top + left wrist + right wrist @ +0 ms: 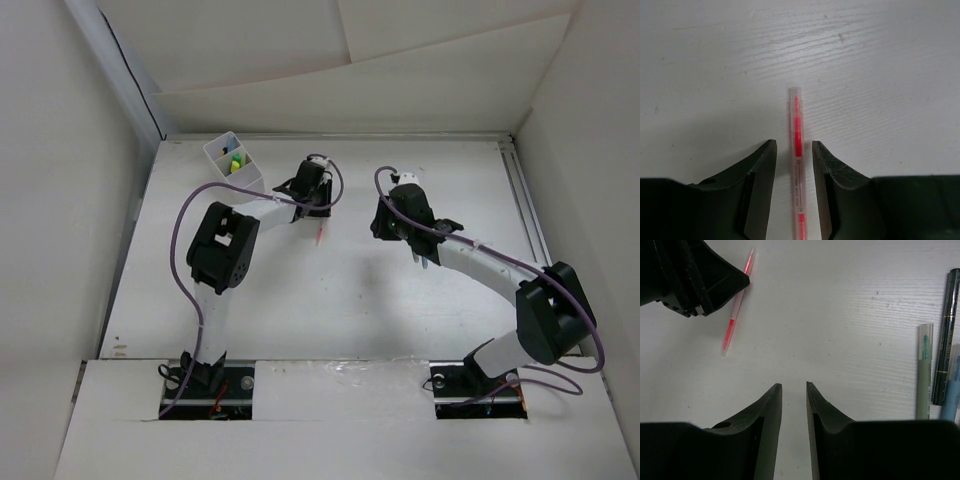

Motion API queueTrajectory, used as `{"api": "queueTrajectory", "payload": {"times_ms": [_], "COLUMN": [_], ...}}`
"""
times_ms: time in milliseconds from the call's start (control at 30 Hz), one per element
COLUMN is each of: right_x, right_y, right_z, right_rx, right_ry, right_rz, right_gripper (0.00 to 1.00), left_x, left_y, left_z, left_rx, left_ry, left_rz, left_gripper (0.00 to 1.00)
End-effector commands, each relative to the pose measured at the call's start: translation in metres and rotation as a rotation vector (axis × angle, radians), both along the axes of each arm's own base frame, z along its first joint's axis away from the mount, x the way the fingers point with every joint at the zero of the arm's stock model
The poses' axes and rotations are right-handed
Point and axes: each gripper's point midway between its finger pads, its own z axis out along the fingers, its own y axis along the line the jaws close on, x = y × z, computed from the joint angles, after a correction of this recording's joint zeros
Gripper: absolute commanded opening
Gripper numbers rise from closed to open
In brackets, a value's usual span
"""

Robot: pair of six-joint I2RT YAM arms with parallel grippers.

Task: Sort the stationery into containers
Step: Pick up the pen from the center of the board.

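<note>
White and thin-walled, the divided tray (246,180) sits near the far left corner of the table (330,310), with the left arm's forearm running just in front of it. Its compartments already hold a few small coloured things, among them a yellow-green item (236,163) and something blue, too small to tell apart.

To the right of the tray, the left end effector (793,145) hangs low over a pink pen (797,145) that lies flat on the table. Its fingers (762,170) are partly open, one on each side of the clear barrel. A narrow strip of table shows between the pen and each finger, so the pen is straddled but not gripped. The pen's far end points away from the wrist camera, and its near end runs back out of sight between the fingers.

The right end effector (793,386) is right of the table's middle, well apart from the tray. Its fingers stand a little apart with only bare table between them, holding nothing. In its wrist view three more pens lie side by side at the right edge: a dark pen (945,340), a pale green pen (924,370) with a teal insert, and a light blue pen (952,385) cut off by the frame.
</note>
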Motion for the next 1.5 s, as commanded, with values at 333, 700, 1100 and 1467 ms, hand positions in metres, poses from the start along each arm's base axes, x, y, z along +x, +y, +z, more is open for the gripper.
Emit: {"api": "queueTrajectory", "payload": {"times_ms": [333, 700, 1100, 1467], "right_x": [0.007, 0.005, -0.001, -0.004], "right_y": [0.007, 0.004, 0.004, -0.001], "right_z": [0.017, 0.03, 0.034, 0.044], "right_rx": [0.036, 0.056, 0.074, 0.082], "right_ry": [-0.068, -0.093, -0.099, -0.132], "right_rz": [0.015, 0.014, 0.032, 0.018], "right_gripper": [0.32, 0.32, 0.32, 0.32], "left_x": [0.025, 0.02, 0.02, 0.041], "left_y": [0.009, 0.013, 0.014, 0.058], "left_z": [0.0, -0.013, 0.009, 0.143], "left_rx": [0.117, 0.229, 0.177, -0.244], "left_ry": [-0.034, -0.048, -0.071, -0.208], "left_rz": [0.054, 0.083, 0.145, 0.345], "left_gripper": [0.2, 0.23, 0.0, 0.0]}}
